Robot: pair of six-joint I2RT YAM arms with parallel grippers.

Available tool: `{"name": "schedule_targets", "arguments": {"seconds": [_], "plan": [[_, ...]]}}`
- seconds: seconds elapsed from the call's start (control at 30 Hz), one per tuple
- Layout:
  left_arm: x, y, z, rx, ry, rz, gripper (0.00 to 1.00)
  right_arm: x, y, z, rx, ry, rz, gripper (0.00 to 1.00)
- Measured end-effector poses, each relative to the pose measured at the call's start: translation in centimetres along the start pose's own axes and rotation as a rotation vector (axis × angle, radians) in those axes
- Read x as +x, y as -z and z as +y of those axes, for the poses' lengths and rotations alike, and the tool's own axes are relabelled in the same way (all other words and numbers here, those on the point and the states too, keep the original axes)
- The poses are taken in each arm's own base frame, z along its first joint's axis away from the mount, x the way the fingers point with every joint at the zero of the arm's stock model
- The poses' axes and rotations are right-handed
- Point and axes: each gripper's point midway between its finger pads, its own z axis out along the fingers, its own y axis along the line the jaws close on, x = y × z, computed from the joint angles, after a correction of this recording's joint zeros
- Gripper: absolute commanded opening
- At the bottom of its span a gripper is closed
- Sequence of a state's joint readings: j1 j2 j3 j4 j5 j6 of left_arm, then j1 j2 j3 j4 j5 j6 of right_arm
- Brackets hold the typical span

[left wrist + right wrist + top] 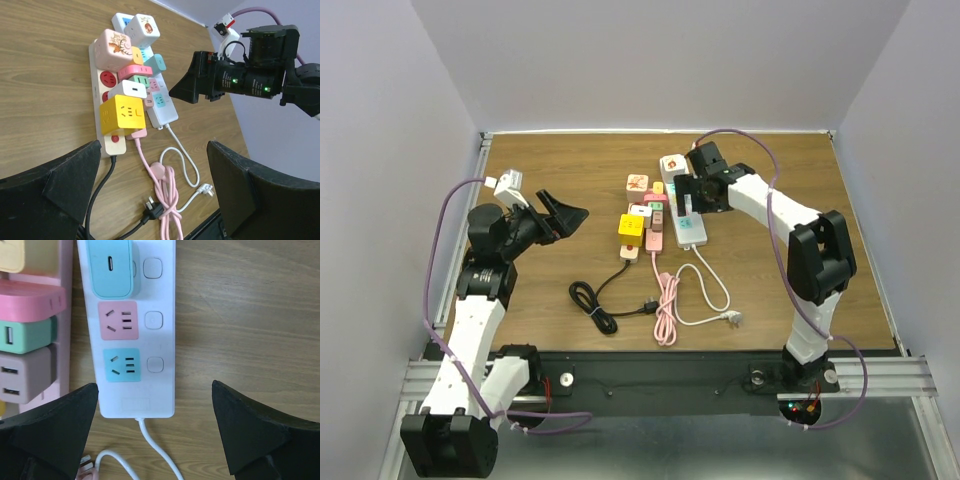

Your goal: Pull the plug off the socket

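You are hovering the right gripper, spread wide, over the strip, so the approach is probably calling for reaching the teal plug and clamping.

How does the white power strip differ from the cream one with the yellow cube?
The white power strip has a white cable, the cream strip a black cable. The white strip's end sockets sit empty; the cream strip's end holds the yellow cube. Both lie on the table.

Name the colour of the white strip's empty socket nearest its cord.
That socket is light blue; right wrist view.
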State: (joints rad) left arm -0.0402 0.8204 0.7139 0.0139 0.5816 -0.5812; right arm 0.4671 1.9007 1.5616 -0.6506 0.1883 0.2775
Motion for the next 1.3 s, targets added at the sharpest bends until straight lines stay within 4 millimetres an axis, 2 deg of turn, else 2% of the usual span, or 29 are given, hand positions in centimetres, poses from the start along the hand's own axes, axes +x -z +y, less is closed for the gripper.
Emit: {"name": "schedule_targets", "arguments": {"seconds": [0.1, 0.17, 0.27, 0.4, 0.53, 0.67, 0.8, 1.0, 1.23, 1.3], "plan": [[0.5, -0.1, 0.6, -0.018, 0.010, 0.010, 0.99, 1.2, -0.9, -0.1, 0.023, 0.026, 0.023, 1.00], [0.8, -0.2, 0.9, -0.027, 0.016, 0.017, 0.99, 1.2, -1.0, -0.3, 0.038, 0.031, 0.019, 1.00], [0.9, -0.3, 1.2, -0.035, 0.019, 0.022, 0.99, 0.2, -1.0, -0.5, 0.057, 0.031, -0.016, 0.97], [1.0, -0.3, 1.4, -0.039, 0.020, 0.023, 0.99, -2.2, -1.3, 0.2, 0.049, 0.035, -0.065, 0.91], [1.5, -0.3, 1.8, -0.052, 0.030, 0.033, 0.99, -4.9, -2.9, 1.7, 0.026, 0.037, -0.115, 0.76], [1.5, 0.0, 1.7, -0.058, 0.027, 0.023, 0.99, -5.4, -4.5, 2.2, 0.025, 0.040, -0.113, 0.70], [1.1, 0.5, 1.4, -0.053, 0.016, 0.002, 0.99, -5.6, -5.8, 2.4, 0.035, 0.044, -0.108, 0.61], [1.1, 0.6, 1.3, -0.056, 0.014, -0.002, 0.99, -5.5, -6.3, 2.6, 0.031, 0.043, -0.101, 0.44], [1.4, 0.6, 1.6, -0.066, 0.021, 0.010, 0.99, -4.3, -7.8, 3.0, 0.018, 0.049, -0.061, 0.43], [1.5, 0.6, 1.5, -0.062, 0.020, 0.015, 0.99, -4.2, -8.2, 3.0, 0.018, 0.047, -0.058, 0.39]]}}
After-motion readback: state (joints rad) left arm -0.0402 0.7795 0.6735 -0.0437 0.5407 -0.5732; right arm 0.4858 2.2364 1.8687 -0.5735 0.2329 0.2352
